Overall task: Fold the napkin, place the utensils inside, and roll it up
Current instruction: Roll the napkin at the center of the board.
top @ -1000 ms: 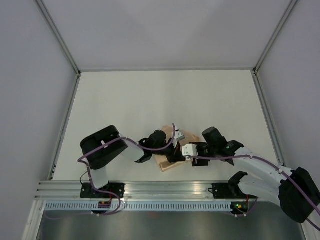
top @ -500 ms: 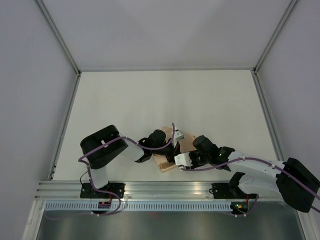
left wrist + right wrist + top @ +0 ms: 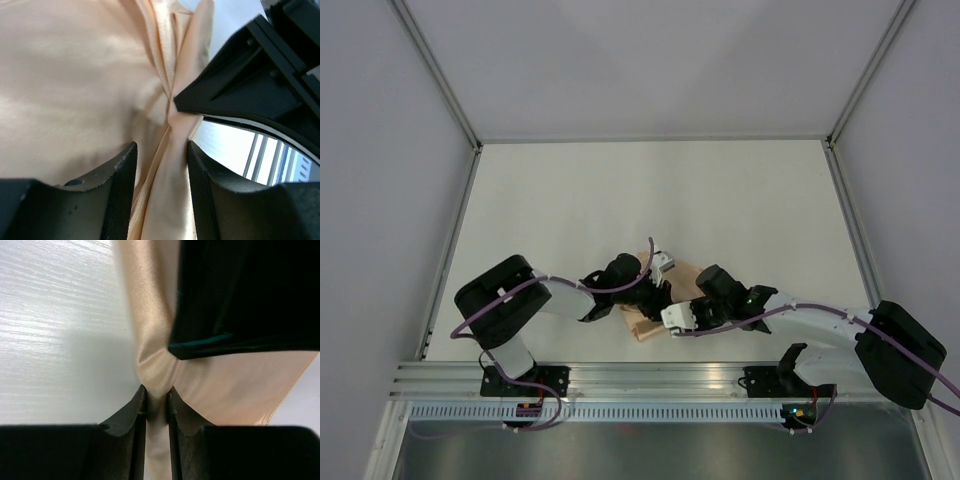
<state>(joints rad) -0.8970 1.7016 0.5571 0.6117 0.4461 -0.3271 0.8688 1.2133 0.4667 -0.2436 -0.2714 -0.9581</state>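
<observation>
The light orange-tan napkin (image 3: 642, 324) lies bunched near the table's front edge, mostly covered by both grippers. My left gripper (image 3: 665, 298) is opening around a thick fold of the napkin (image 3: 75, 75); the cloth fills the gap at the left gripper (image 3: 160, 190). My right gripper (image 3: 672, 316) pinches a narrow fold of the napkin (image 3: 150, 315) between its nearly closed fingers, at the right gripper (image 3: 157, 405). The two grippers almost touch: the right one shows in the left wrist view (image 3: 250, 90), the left one in the right wrist view (image 3: 245, 295). No utensils show.
The white table (image 3: 650, 200) stretches behind the grippers to grey walls. A metal rail (image 3: 660, 380) runs along the near edge, just in front of the napkin. Both arms cross low over the front middle.
My right gripper has swung left and closed in on the napkin beside the left gripper. The left arm has shifted left, and the napkin has moved slightly left with it.
</observation>
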